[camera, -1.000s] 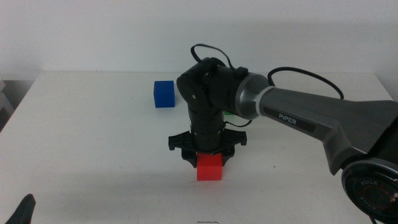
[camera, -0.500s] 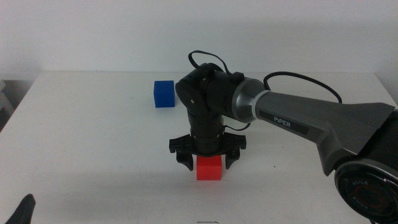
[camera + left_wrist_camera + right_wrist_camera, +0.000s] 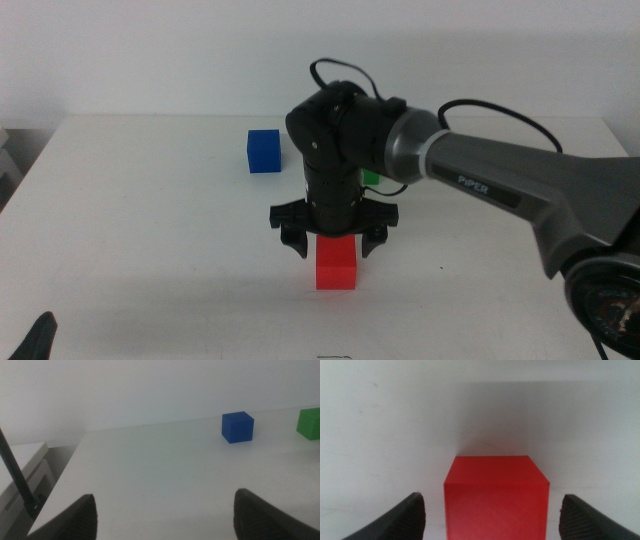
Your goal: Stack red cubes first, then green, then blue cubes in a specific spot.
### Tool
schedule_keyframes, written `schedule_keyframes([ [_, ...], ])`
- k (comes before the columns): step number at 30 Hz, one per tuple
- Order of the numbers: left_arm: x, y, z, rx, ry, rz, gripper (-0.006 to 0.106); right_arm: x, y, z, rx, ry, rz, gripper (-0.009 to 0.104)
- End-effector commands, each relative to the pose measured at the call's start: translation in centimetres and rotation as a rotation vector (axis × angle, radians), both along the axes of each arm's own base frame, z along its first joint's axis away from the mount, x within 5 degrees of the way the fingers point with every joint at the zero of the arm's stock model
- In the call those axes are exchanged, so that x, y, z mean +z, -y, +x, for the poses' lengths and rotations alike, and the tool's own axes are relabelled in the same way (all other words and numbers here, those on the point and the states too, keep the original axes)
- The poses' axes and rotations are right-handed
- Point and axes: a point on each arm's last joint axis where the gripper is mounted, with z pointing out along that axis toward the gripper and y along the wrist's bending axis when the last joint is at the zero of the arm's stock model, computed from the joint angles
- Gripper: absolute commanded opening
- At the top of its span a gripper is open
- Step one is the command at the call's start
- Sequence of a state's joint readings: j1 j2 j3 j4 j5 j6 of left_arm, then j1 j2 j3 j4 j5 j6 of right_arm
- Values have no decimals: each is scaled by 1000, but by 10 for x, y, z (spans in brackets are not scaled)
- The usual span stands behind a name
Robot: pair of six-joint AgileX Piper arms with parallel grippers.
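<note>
The red cube (image 3: 336, 263) sits flat on the white table (image 3: 140, 230) near the front middle, square to us, and we judge it has been put down on the chosen spot as the base of the stack. Nothing touches it. Our right gripper (image 3: 334, 240) hangs directly over it with its jaws spread wide, wider than the cube; in the right wrist view the cube (image 3: 495, 496) lies centred between the two dark jaws with clear table on both sides. That reads to us as a release, with the cube left free so the next one can go on top.

The green cube (image 3: 372, 177) rests further back, mostly hidden behind the right arm in the middle view; the left wrist view shows it (image 3: 310, 423) more plainly. It is next in order, so we would expect it to be fetched. The blue cube (image 3: 264, 151) stands at the back, left of the arm and well apart from the red one, as it goes last.

Our left gripper (image 3: 38, 338) waits at the front left corner, jaws wide and holding nothing.

We count three cubes: one red, one green, one blue. None is stacked yet.
</note>
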State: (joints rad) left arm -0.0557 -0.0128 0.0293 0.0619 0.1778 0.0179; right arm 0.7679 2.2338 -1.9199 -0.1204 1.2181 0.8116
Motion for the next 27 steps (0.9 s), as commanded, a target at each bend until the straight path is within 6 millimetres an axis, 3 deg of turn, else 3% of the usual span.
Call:
schedule_keyframes([
  [1,10,1,-1,-6,106,-26,94,48,12,-7,-13,42,10,94],
  [9,10,1,-1,-6,106,-26,94,113,24,-24,-13,150,117,94],
  [14,10,1,-1,-6,106,-26,94,144,43,-6,19,284,96,94],
  [21,10,1,-1,-6,106,-26,94,148,75,47,42,373,42,94],
  [27,10,1,-1,-6,106,-26,94,125,79,94,52,461,24,94],
])
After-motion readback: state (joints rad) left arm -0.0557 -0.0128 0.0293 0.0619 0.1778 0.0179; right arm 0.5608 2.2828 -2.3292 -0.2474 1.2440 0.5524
